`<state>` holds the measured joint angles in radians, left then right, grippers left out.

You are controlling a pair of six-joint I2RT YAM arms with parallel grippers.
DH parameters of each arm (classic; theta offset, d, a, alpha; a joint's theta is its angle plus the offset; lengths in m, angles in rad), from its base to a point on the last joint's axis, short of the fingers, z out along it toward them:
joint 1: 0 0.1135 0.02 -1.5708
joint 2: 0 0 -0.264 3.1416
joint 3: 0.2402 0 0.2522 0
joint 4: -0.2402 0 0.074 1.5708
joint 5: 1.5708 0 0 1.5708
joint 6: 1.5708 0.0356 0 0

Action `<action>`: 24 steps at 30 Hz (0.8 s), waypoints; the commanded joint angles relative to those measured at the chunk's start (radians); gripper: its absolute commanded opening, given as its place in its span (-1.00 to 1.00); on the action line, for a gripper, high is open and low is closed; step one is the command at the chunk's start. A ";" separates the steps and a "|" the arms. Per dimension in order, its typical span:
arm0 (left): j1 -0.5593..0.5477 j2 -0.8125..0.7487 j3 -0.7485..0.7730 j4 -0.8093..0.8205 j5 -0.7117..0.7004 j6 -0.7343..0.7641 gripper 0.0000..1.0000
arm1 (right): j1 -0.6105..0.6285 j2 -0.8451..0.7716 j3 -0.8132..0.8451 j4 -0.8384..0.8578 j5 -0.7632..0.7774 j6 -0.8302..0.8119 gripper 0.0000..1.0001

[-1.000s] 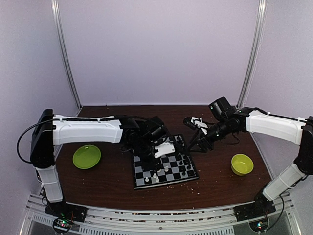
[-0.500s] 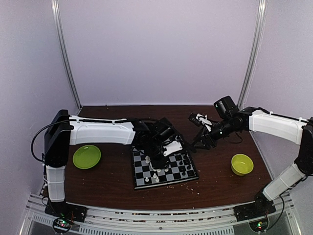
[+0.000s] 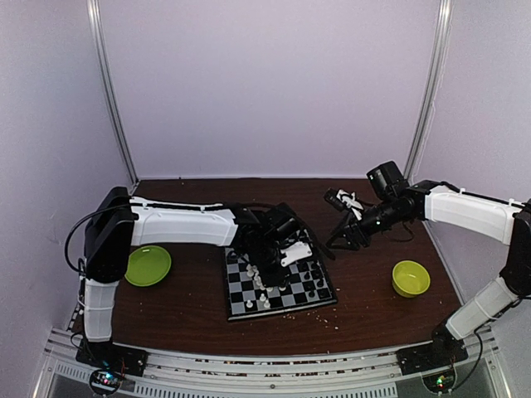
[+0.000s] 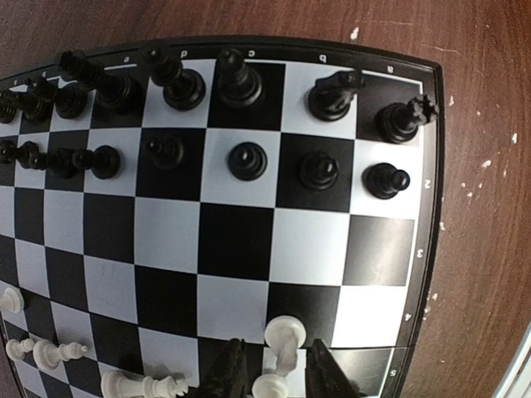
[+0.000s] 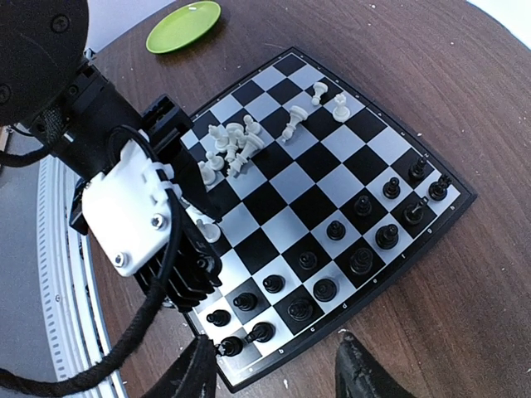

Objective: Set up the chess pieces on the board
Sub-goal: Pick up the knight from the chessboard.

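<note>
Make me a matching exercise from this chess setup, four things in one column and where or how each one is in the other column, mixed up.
Column one:
1. black pieces
2. white pieces
3. left hand
4. right hand

Column two:
A. off the board, open and empty
B. standing in two rows along one edge of the board
C. bunched on the board, some lying down
D. low over the board, fingers either side of a white pawn

Pairs: 1-B, 2-C, 3-D, 4-A.
</note>
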<state>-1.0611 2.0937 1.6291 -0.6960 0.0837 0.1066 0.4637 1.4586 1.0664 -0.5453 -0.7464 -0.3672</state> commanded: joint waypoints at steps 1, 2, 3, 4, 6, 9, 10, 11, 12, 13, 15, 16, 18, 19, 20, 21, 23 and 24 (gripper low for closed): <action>0.009 0.024 0.035 0.027 0.011 0.014 -0.54 | -0.014 -0.019 -0.011 0.016 -0.024 0.001 -0.03; 0.009 0.028 0.037 0.024 0.015 0.017 -0.59 | -0.014 -0.018 -0.011 0.016 -0.026 0.000 -0.03; 0.009 0.031 0.041 0.019 0.016 0.018 -0.62 | -0.016 -0.016 -0.011 0.015 -0.027 0.001 -0.03; 0.009 0.035 0.045 0.014 0.015 0.019 -0.65 | -0.016 -0.014 -0.012 0.014 -0.029 0.000 -0.03; 0.009 0.037 0.049 0.009 0.014 0.023 -0.70 | -0.017 -0.012 -0.010 0.012 -0.032 0.000 -0.04; 0.010 0.037 0.049 0.005 0.018 0.028 -0.79 | -0.019 -0.009 -0.009 0.010 -0.035 -0.001 -0.04; 0.010 0.039 0.050 0.004 0.025 0.032 -0.83 | -0.019 -0.008 -0.008 0.009 -0.037 -0.001 -0.04; 0.010 0.040 0.052 0.001 0.033 0.035 -0.87 | -0.019 -0.007 -0.008 0.008 -0.037 -0.001 -0.04; 0.010 0.043 0.056 -0.003 0.037 0.036 -0.91 | -0.019 -0.007 -0.007 0.007 -0.039 -0.001 -0.04; 0.010 0.044 0.063 -0.012 0.038 0.037 -0.94 | -0.019 -0.008 -0.006 0.006 -0.039 -0.001 -0.04; 0.009 0.037 0.080 -0.041 0.035 0.037 -0.97 | -0.020 -0.012 -0.007 0.005 -0.039 -0.001 -0.05; 0.009 0.024 0.084 -0.052 0.033 0.032 -0.98 | -0.022 -0.013 -0.007 0.005 -0.039 0.000 -0.05; 0.010 -0.024 0.072 -0.057 0.025 0.022 -0.99 | -0.025 -0.015 -0.008 0.007 -0.040 0.001 -0.05; 0.010 -0.055 0.061 -0.057 0.024 0.015 -1.00 | -0.025 -0.015 -0.008 0.008 -0.040 0.002 -0.05; 0.011 -0.088 0.049 -0.056 0.021 0.007 -1.00 | -0.025 -0.014 -0.007 0.008 -0.042 0.002 -0.05; 0.012 -0.120 0.034 -0.056 0.019 -0.002 -1.00 | -0.026 -0.013 -0.007 0.008 -0.042 0.002 -0.05; 0.015 -0.181 -0.006 -0.056 0.024 -0.025 -1.00 | -0.026 -0.012 -0.007 0.008 -0.044 0.002 -0.05; 0.017 -0.212 -0.032 -0.056 0.032 -0.035 -1.00 | -0.027 -0.013 -0.007 0.008 -0.044 0.003 -0.05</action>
<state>-1.0584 2.0247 1.6405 -0.7460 0.1001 0.1093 0.4458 1.4586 1.0657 -0.5453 -0.7712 -0.3672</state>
